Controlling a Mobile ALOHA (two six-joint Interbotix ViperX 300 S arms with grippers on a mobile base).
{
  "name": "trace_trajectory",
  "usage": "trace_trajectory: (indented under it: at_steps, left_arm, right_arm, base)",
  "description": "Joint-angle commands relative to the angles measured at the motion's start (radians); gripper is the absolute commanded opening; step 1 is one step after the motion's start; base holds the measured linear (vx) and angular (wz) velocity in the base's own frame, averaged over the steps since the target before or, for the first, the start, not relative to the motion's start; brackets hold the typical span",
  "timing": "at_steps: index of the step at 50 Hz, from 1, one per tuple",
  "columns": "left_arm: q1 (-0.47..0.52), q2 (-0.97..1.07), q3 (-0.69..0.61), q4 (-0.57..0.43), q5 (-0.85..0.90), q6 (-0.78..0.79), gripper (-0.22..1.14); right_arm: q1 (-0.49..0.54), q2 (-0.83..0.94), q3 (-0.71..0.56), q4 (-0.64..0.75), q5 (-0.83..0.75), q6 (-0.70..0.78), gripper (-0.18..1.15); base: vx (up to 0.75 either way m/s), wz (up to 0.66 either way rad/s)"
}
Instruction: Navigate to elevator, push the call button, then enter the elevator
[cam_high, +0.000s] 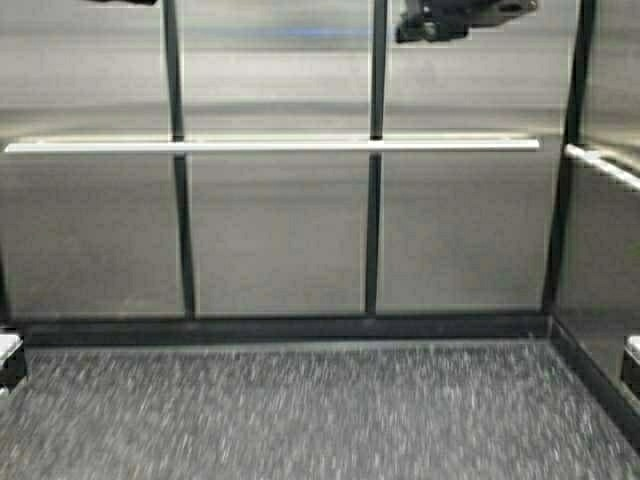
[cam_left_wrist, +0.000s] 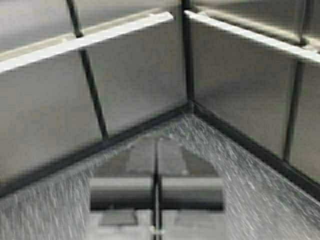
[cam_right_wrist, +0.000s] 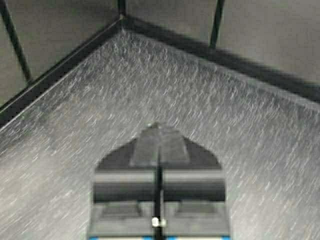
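Note:
I am facing the inside of the elevator: its brushed-steel back wall (cam_high: 280, 240) has dark vertical seams. The steel double doors and the call button are out of view. My left gripper (cam_left_wrist: 156, 142) is shut and empty, held high over the speckled floor and pointing at a wall corner (cam_left_wrist: 189, 107). My right gripper (cam_right_wrist: 158, 127) is shut and empty over the floor (cam_right_wrist: 210, 115). In the high view only small parts of the arms show, at the top edge.
A white handrail (cam_high: 270, 146) runs across the back wall. A second rail (cam_high: 600, 160) runs along the right side wall. A dark skirting (cam_high: 290, 328) meets the dark speckled floor (cam_high: 320, 410). My dark right gripper shows high in front of the back wall.

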Motion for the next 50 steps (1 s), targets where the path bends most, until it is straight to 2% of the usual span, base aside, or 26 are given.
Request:
trace_trajectory:
  at_steps: [1,10,34,50]
  left_arm:
    - [0.006,0.048,-0.026,0.006,-0.008,-0.002,0.03]
    - [0.003,0.069,-0.015,0.008,-0.018,-0.008,0.03]
    - [0.003,0.141,-0.014,0.009,-0.021,0.0,0.03]
    - [-0.003,0.15,-0.008,0.025,-0.067,-0.002,0.03]
  right_arm:
    - [-0.014,0.028,-0.021,0.005,0.0,0.002,0.05]
    - [-0.008,0.043,0.02,0.006,0.009,-0.002,0.05]
    - [0.023,0.041,-0.002,0.014,0.014,0.005,0.05]
    - [0.054,0.034,-0.026,0.014,0.012,0.005,0.05]
  base:
    - [0.57,-0.07]
    - [0.55,-0.09]
    - [0.46,-0.23]
    - [0.37,0.02]
